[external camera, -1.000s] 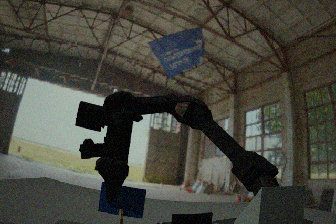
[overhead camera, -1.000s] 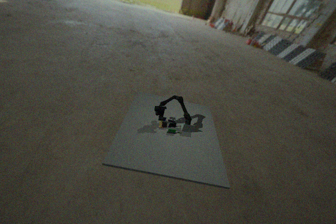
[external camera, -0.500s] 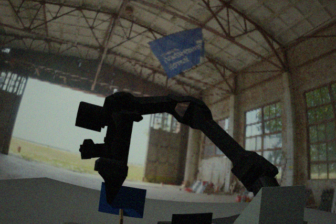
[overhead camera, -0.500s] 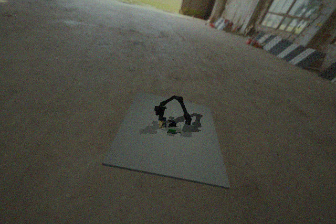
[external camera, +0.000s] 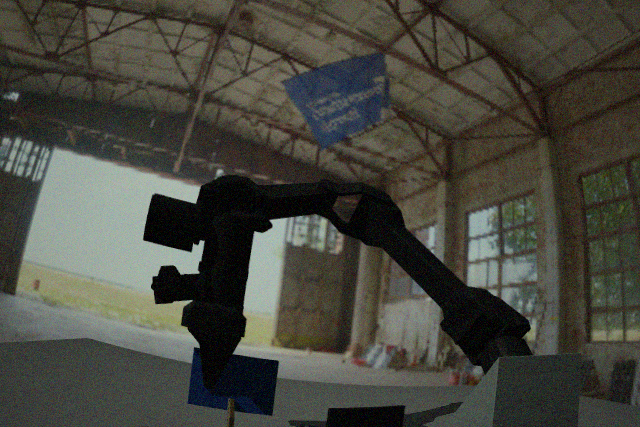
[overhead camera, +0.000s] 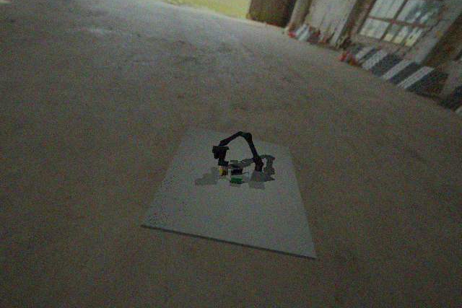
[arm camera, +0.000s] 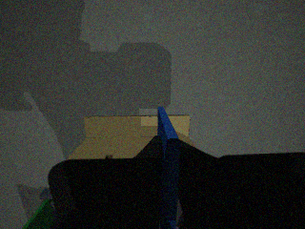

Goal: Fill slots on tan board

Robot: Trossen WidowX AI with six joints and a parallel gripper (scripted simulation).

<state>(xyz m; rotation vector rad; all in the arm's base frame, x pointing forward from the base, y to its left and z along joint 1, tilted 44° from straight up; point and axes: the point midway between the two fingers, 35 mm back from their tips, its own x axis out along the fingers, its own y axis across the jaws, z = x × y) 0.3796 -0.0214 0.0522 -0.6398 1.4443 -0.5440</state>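
The gripper [overhead camera: 222, 164] [external camera: 210, 386] [arm camera: 163, 140] is clenched on the blue board [external camera: 248, 381] [arm camera: 164, 125], which stands upright beneath the fingers, right over the tan board [overhead camera: 221, 171] [external camera: 231, 414] [arm camera: 119, 126]. In the exterior view the lower edge of the blue board meets or nearly meets the top of the tan one; whether the notch has begun to enter a slot cannot be told.

The step in hand looks to be seating it. Done well, that means keeping the grip firm, holding the board plumb, centring notch on slot, then pressing straight down, slowly, with no twist. If it catches high, a slight lift and a small sideways correction would serve better than more force, which could tip the tan board or slide the blue one in the fingers.

The blue board's long axis runs roughly level, crosswise to the tan board; in the wrist view it shows edge-on, running up the picture, while the tan board's length lies across. The notch should face down, though it is hidden.

Close by on the worktop [overhead camera: 231, 218] [external camera: 103, 370] [arm camera: 248, 95] is a green board [overhead camera: 236, 180] [arm camera: 40, 217], a short way from the tan one.
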